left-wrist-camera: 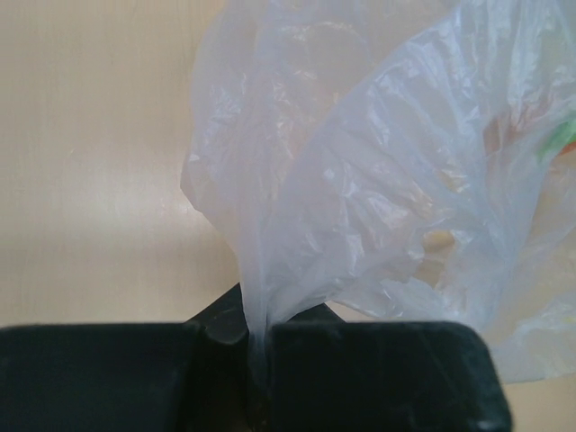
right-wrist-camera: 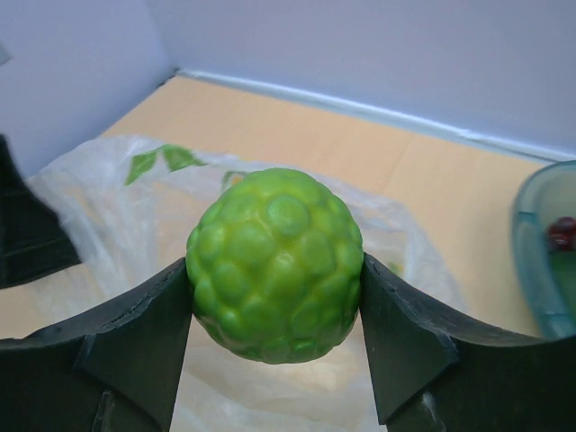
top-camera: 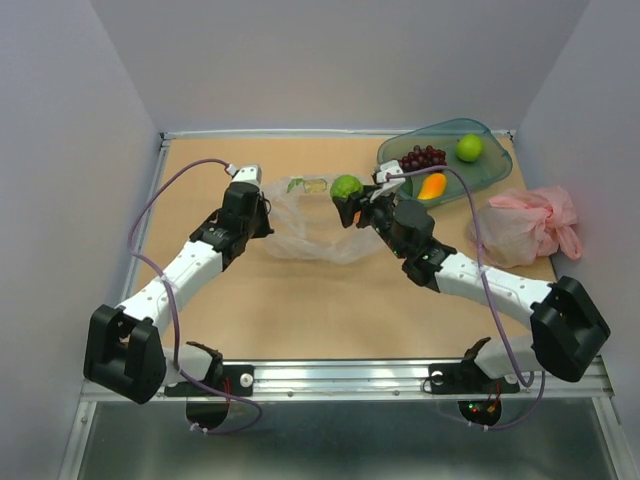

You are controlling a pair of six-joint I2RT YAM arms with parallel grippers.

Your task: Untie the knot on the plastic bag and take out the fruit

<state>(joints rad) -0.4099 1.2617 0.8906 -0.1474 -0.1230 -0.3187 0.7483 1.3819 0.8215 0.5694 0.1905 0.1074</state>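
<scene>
The transparent plastic bag [top-camera: 310,232] lies crumpled in the middle of the table. My left gripper [top-camera: 268,222] is shut on a bunched edge of the plastic bag [left-wrist-camera: 360,198] at its left side. My right gripper [top-camera: 348,200] is shut on a bumpy green round fruit [right-wrist-camera: 274,265] and holds the fruit [top-camera: 346,187] above the bag's right end. The teal tray [top-camera: 490,165] at the back right holds a purple grape bunch [top-camera: 424,157], an orange-yellow mango-like fruit [top-camera: 432,185] and a second green round fruit [top-camera: 469,147].
A pink plastic bag [top-camera: 530,224] lies at the right, near the wall. White walls enclose the table on three sides. The teal tray's rim [right-wrist-camera: 531,252] shows at the right edge of the right wrist view.
</scene>
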